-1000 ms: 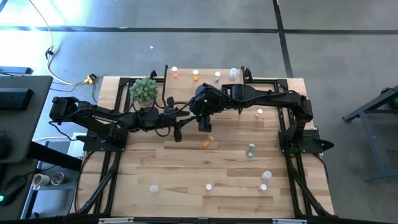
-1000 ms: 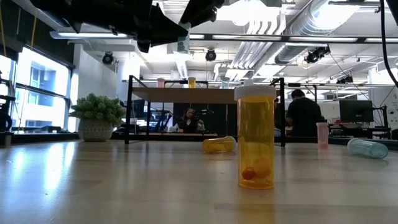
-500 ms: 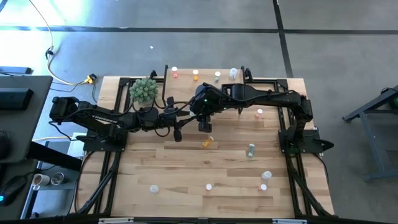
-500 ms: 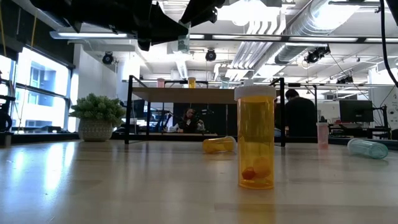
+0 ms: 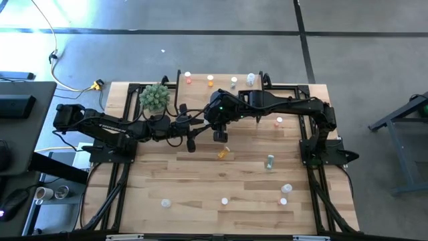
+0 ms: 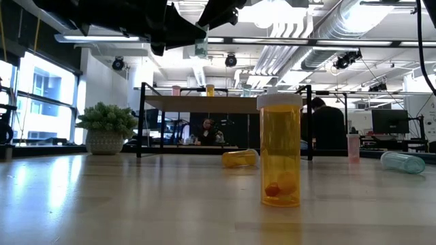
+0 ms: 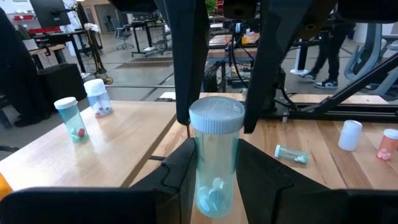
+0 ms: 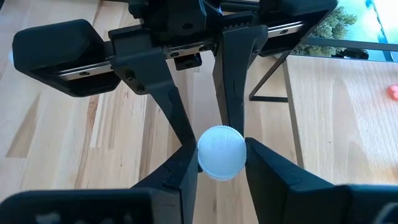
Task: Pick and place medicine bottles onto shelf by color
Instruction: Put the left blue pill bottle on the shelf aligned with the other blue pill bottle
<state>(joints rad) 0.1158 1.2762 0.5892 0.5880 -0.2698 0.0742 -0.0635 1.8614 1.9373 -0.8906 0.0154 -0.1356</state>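
A clear green medicine bottle (image 7: 216,163) with a white cap (image 8: 221,152) is held upright in the air over the middle of the table, in front of the shelf (image 5: 221,88). It also shows in the low view (image 6: 200,47). My left gripper (image 7: 217,171) reaches in from the left and is shut on the bottle's body. My right gripper (image 8: 221,167) comes down from above and is shut on its cap. In the high view both grippers, left (image 5: 202,129) and right (image 5: 219,129), meet there and hide the bottle. My left gripper pinches the bottle's body (image 7: 205,163) between its two fingers, below the cap. The fingers come level from the table's left. The bottle stands upright, lifted clear of the table. My right gripper pinches the white cap's rim (image 8: 202,158) between its two fingers, which point down from above. In the left wrist view these fingers (image 7: 186,74) stand on either side of the cap (image 7: 216,115).
The shelf top carries pink (image 5: 188,79), orange (image 5: 210,81), green (image 5: 233,82) and white (image 5: 251,79) bottles. A potted plant (image 5: 155,98) stands at the far left. An orange bottle (image 5: 223,153), a green one (image 5: 269,161) and several others (image 5: 286,190) are scattered over the table.
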